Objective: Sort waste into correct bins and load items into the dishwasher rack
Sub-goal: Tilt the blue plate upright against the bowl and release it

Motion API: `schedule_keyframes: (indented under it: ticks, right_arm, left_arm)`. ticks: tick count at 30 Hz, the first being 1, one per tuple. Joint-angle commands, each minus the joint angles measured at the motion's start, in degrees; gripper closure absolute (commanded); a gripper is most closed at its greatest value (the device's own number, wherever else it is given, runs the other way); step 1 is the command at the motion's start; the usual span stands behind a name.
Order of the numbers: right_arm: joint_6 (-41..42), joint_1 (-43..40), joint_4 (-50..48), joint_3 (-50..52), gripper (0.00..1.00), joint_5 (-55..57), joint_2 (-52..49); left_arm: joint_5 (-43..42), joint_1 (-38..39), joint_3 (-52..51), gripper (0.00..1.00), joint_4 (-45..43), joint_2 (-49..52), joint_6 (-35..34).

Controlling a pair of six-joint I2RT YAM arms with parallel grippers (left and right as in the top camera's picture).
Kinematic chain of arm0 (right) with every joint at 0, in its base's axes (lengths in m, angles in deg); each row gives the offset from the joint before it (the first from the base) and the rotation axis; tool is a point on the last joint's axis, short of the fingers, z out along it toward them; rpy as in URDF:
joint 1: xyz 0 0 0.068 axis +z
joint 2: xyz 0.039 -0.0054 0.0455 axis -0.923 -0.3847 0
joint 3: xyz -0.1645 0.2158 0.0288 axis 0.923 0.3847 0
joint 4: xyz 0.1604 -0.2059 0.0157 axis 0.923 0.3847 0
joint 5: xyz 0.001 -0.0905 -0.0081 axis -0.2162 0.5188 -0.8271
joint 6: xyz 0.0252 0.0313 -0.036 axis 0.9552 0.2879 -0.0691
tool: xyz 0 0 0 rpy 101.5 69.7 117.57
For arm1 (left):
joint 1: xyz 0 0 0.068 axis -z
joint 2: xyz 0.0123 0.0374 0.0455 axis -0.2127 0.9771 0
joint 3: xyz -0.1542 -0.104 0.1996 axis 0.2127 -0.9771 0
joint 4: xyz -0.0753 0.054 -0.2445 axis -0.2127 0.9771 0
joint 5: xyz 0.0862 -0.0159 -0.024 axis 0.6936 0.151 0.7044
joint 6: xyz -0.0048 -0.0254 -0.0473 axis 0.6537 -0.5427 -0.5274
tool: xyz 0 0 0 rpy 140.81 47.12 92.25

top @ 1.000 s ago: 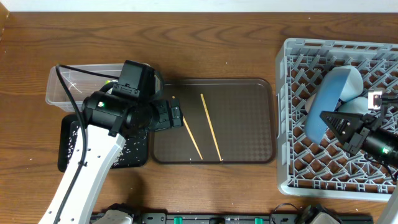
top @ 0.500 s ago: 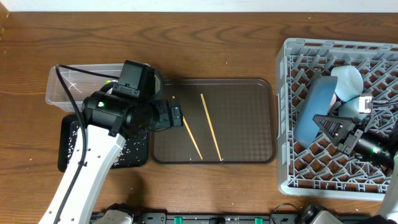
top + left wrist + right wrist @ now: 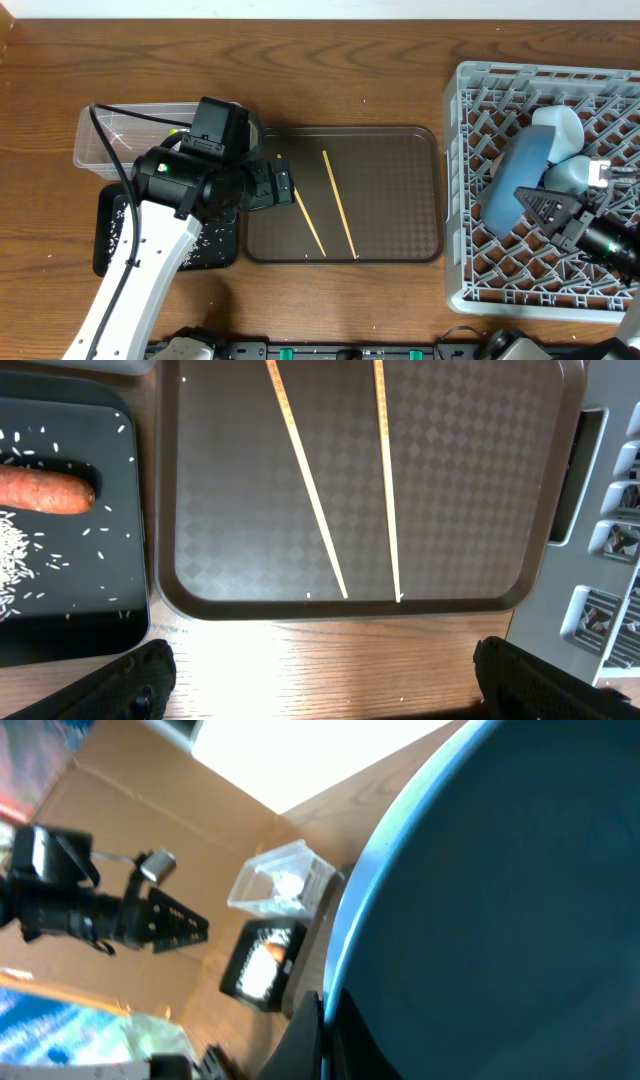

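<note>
The right gripper [image 3: 545, 207] has its fingers pinched on the rim of the large blue bowl [image 3: 512, 182], tilting it on edge in the grey dishwasher rack [image 3: 455, 215] at the worktop's right edge, apparently to slot it upright, while the left gripper [image 3: 272, 187] has its fingers spread wide and empty near the two chopsticks [image 3: 337, 205] on the brown tray [image 3: 400, 180].

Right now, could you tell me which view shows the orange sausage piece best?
The left wrist view: the orange sausage piece lies large and sharp on the black tray among rice grains. Overhead, the left arm hides it. The right wrist view shows only a tiny orange blur in the tray.
</note>
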Motion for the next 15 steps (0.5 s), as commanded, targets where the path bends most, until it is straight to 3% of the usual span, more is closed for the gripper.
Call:
schedule_keyframes:
  ticks: [1, 10, 15]
  right_arm:
    - [-0.50, -3.50, -0.68, 3.58, 0.99, 2.27, -0.35]
    - [-0.46, -12.46, -2.49, 10.60, 0.99, 2.34, -0.35]
    - [-0.46, -18.53, -2.12, 10.60, 0.96, 7.78, -0.35]
  left_arm:
    - [0.35, -0.31, 1.14, 0.02, 0.15, -0.39, 0.11]
    - [0.35, -0.31, 1.14, 0.02, 0.15, -0.39, 0.11]
    - [0.35, -0.31, 1.14, 0.02, 0.15, -0.39, 0.13]
